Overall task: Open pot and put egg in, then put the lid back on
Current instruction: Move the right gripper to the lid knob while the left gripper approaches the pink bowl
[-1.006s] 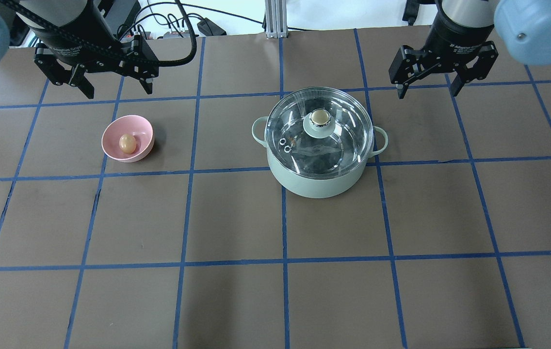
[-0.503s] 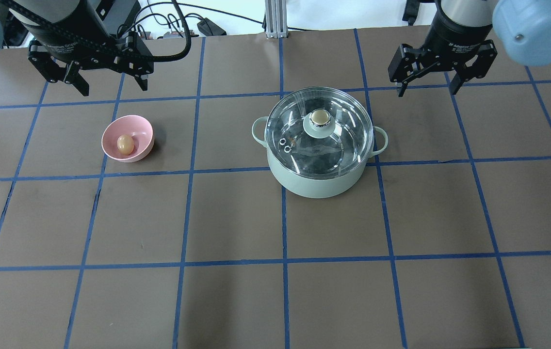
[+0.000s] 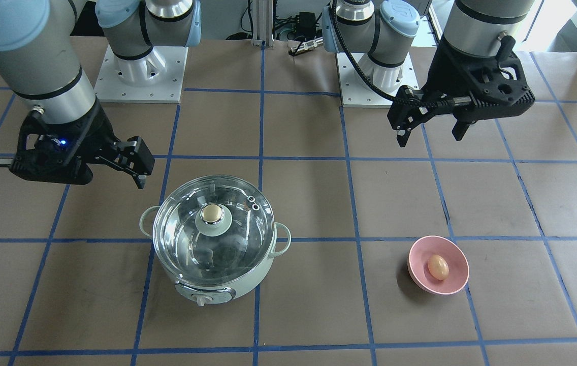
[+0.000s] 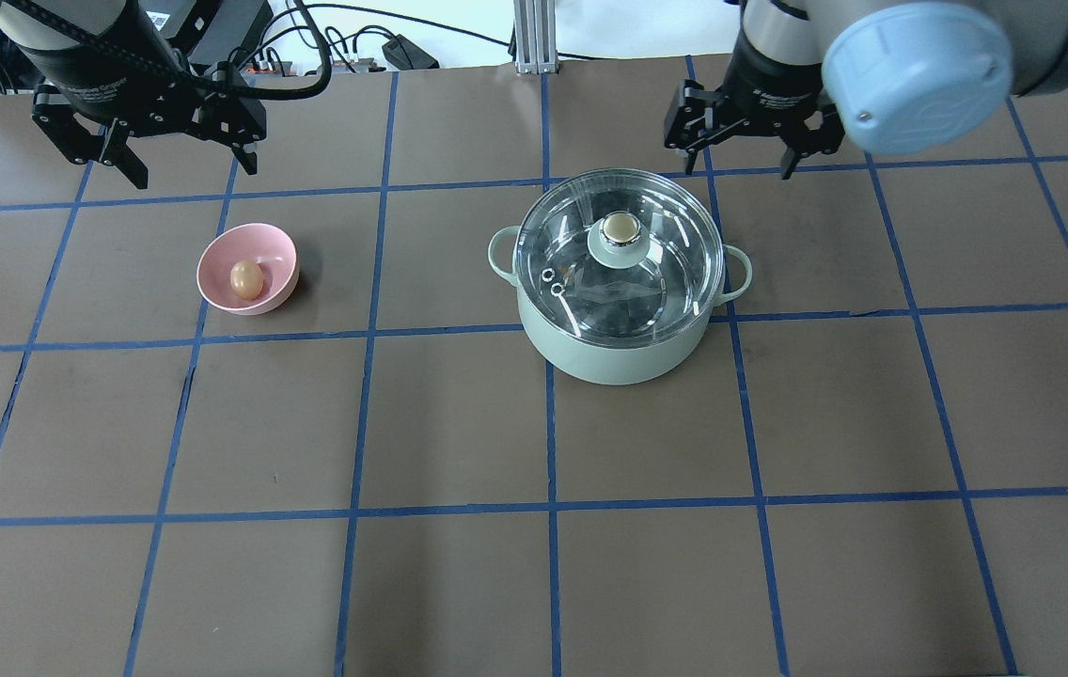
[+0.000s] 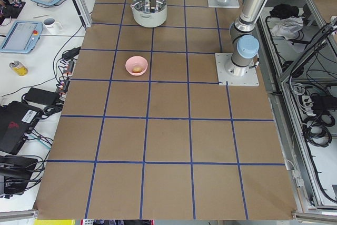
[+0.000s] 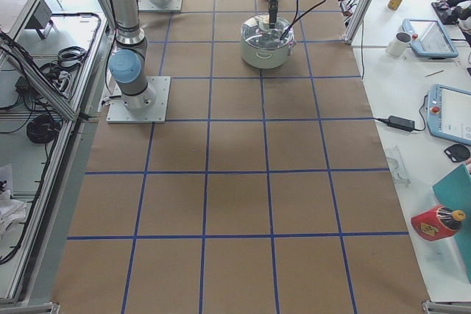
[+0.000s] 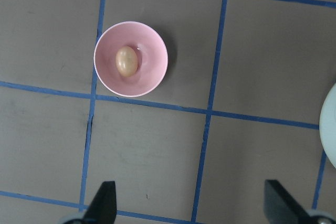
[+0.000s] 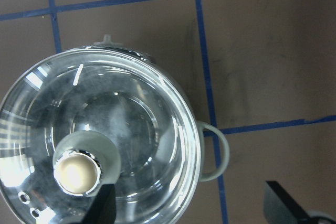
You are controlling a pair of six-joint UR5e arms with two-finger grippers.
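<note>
My 2 grippers are wide open, and the lid is on the pot.
My right gripper (image 4: pixel 739 169) hangs empty above the table, just beside the pot (image 4: pixel 623 355) on its right side. The lid (image 4: pixel 670 246) sits closed on the pot. My left gripper (image 4: pixel 194 169), also spread and empty, hangs near the pink bowl (image 4: pixel 278 252), where the egg (image 4: pixel 246 278) lies.

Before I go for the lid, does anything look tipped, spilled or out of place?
Nothing stands out. The clear glass lid sits level on the mint-green round pot, the tan egg lies whole in the small pink bowl, and the left claw and right claw hang open, holding nothing.
</note>
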